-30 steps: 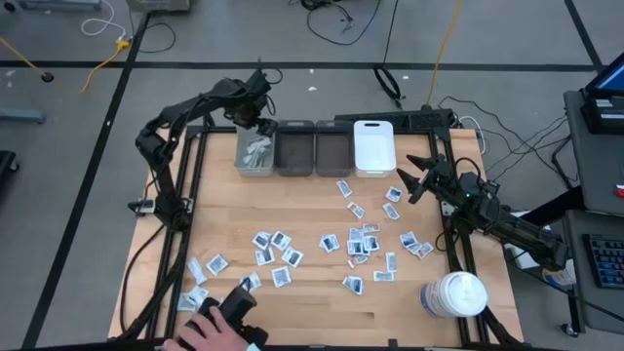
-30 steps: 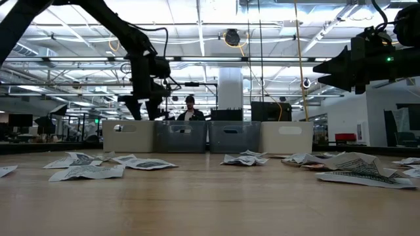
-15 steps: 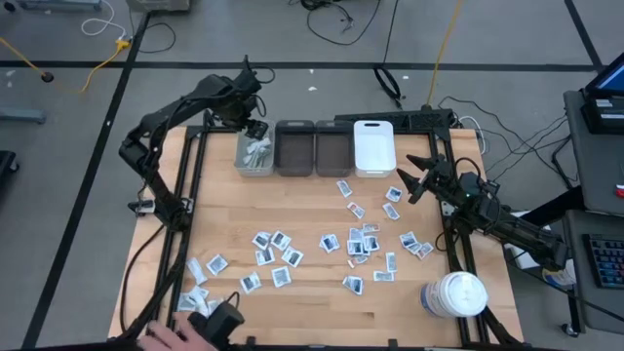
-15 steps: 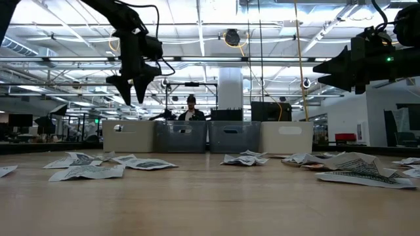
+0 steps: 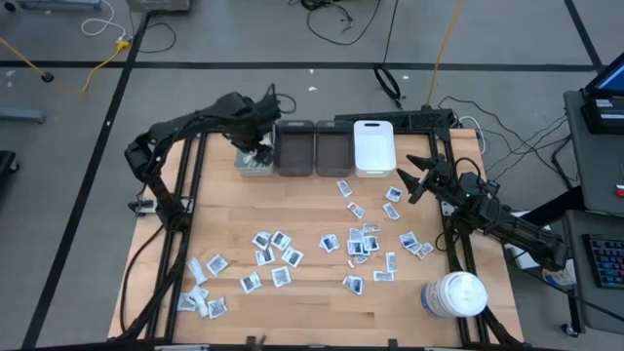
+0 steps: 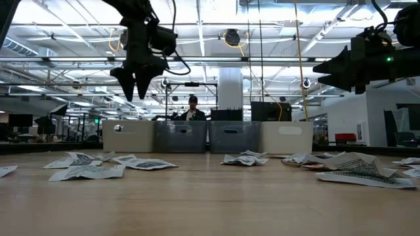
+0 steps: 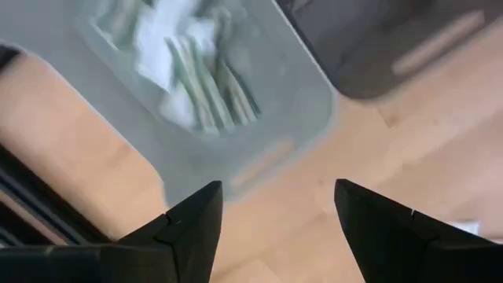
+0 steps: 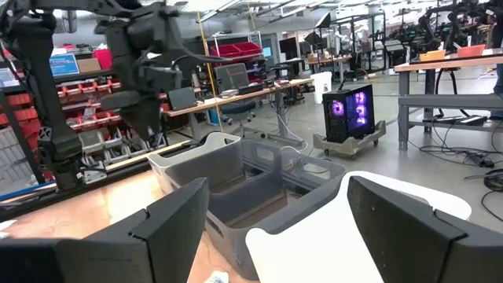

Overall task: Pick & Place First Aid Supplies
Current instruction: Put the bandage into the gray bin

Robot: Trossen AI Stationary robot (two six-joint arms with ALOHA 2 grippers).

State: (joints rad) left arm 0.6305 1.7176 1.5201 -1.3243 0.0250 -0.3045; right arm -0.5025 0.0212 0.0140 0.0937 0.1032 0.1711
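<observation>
Left gripper (image 5: 261,148) hangs over the leftmost bin (image 5: 254,162), upper left of the table (image 5: 312,302); fingers parted, nothing between them. Bin holds pale greenish-white strips (image 7: 206,88) and white packets, heaped. Sachets (image 5: 356,239), flat, white-grey with dark print, lie scattered across the table's middle and lower left in the high view. Right gripper (image 5: 413,180) waits, spread wide and empty, at right edge.
</observation>
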